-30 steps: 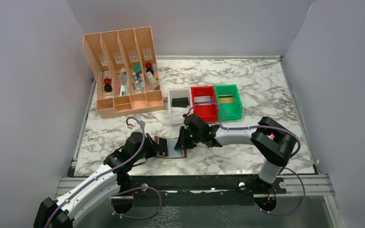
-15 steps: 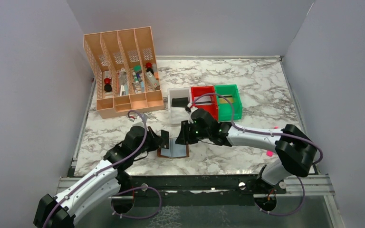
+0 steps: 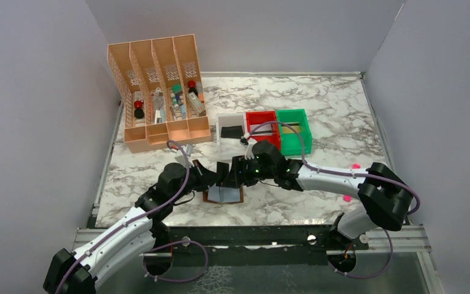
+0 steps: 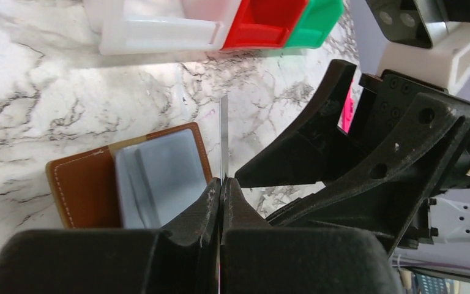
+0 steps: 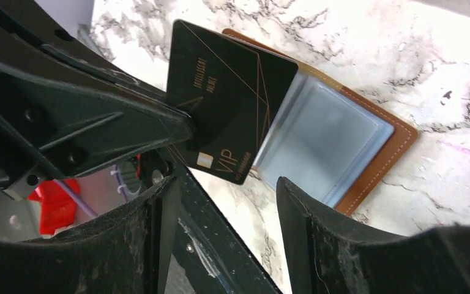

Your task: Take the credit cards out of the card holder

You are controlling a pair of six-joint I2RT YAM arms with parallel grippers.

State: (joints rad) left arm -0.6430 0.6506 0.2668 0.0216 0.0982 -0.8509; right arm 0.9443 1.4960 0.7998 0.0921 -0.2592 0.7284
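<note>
card holder (image 3: pixel 223 196) lies open on the counter (image 3: pixel 318 110), clear sleeves up. just above it, the left end effector (image 4: pixel 222 184) is clamped on a black credit card (image 5: pixel 226 104) held on edge. the right end effector (image 5: pixel 226 202) stands beside it, jaws apart and empty. beyond: white bin (image 3: pixel 229 153), red bin (image 3: pixel 268 147), green bin (image 3: pixel 300 146).

the only lettering that reads is on the black credit card (image 5: pixel 226 92) in the right wrist view: gold letters "vip" stand near one short edge of its face, just beside a small pale square. two short lines of gold capitals lie further up the same face, too small to make out, and a fine row of characters beside "vip" is equally illegible. the card holder (image 5: pixel 330 144), the coloured bins (image 3: pixel 269 147) and the peach organiser (image 3: pixel 159 131) show no legible marks.
</note>
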